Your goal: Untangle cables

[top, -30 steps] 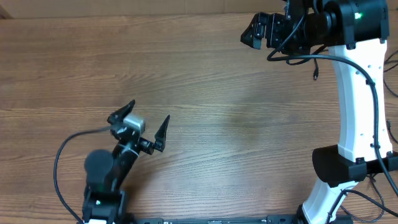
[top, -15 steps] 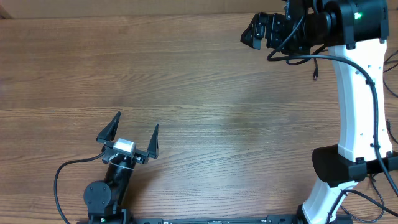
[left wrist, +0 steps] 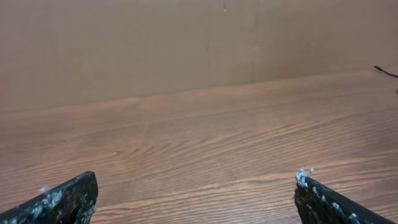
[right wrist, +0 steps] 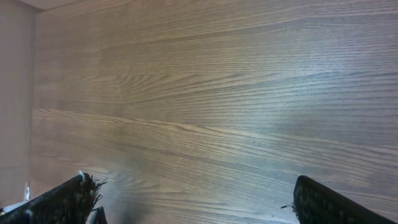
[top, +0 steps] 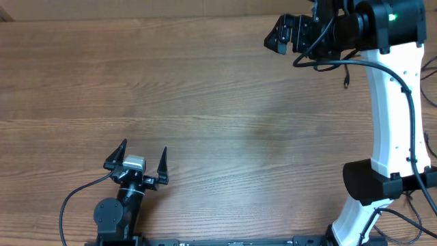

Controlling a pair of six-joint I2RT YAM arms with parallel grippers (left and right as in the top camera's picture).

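Table (top: 218,102): wood grain, fills the overhead view. From my remote seat it is the biggest thing in frame.

Right arm (top: 389,116): a white column from 5 o'clock up to 1 o'clock, with a black upper link reaching toward 12.

Left arm (top: 109,215): black and short, at 7 o'clock, with its own thick wire looping out toward 8.

Right gripper (top: 274,35): at 1 o'clock, above the table's far part. In its wrist view the fingers (right wrist: 62,199) sit in the two bottom corners, wide apart, with only wood between them. I read it as open and holding nothing.

Left gripper (top: 143,146): at 7 o'clock, pointing toward 12. Both fingers (left wrist: 68,196) are spread to the wrist frame's corners over bare wood. It is open and holding nothing.

Cables (top: 430,96): I see thin black strands at the 3 o'clock edge, beyond the right arm and cut off by the frame. They are well apart from both grippers. I cannot tell if they are tangled.

Thin cord (top: 346,76): hangs just beside the right arm's upper link at 1 o'clock and ends in a small plug. I cannot tell if it touches the table.

A thin dark tip (left wrist: 385,71) pokes in at 3 o'clock of the left wrist view.
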